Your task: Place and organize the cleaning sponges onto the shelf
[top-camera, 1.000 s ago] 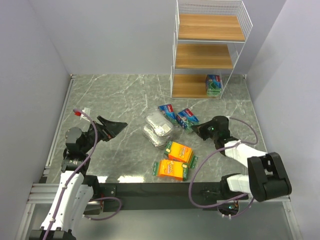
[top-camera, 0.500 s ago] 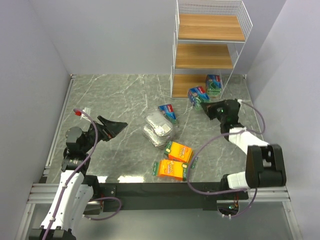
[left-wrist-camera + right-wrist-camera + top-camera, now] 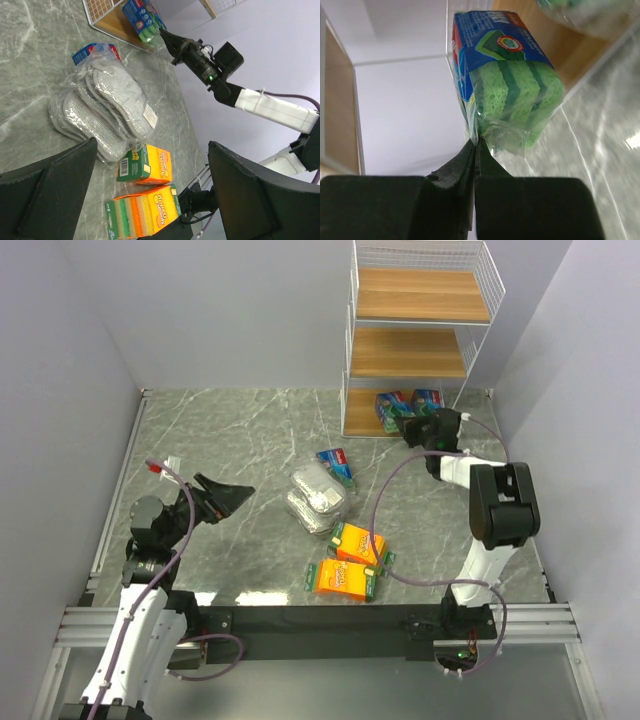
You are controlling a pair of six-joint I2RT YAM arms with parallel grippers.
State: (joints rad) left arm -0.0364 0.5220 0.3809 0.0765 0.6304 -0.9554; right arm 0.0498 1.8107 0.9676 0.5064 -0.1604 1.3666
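Note:
The shelf (image 3: 412, 352) stands at the back right, white wire with wooden boards. My right gripper (image 3: 408, 426) is shut on the wrapper edge of a blue-and-green sponge pack (image 3: 391, 407) and holds it at the front of the bottom tier, next to another blue-and-green pack (image 3: 428, 406) on that tier. In the right wrist view the gripper (image 3: 476, 145) pinches the pack (image 3: 507, 85) by its clear film. A third blue-and-green pack (image 3: 337, 464), two silvery grey packs (image 3: 318, 498) and two orange packs (image 3: 360, 543) (image 3: 343, 579) lie on the table. My left gripper (image 3: 235, 492) is open and empty, left of them.
The marble table (image 3: 230, 430) is walled on the left, back and right. The shelf's upper two tiers (image 3: 420, 295) hold nothing. In the left wrist view the silvery packs (image 3: 105, 107) and orange packs (image 3: 147, 164) lie ahead of the open gripper (image 3: 152, 145).
My right gripper has carried the blue-and-green pack from the middle of the table back to the shelf's bottom tier. The left arm has not moved.

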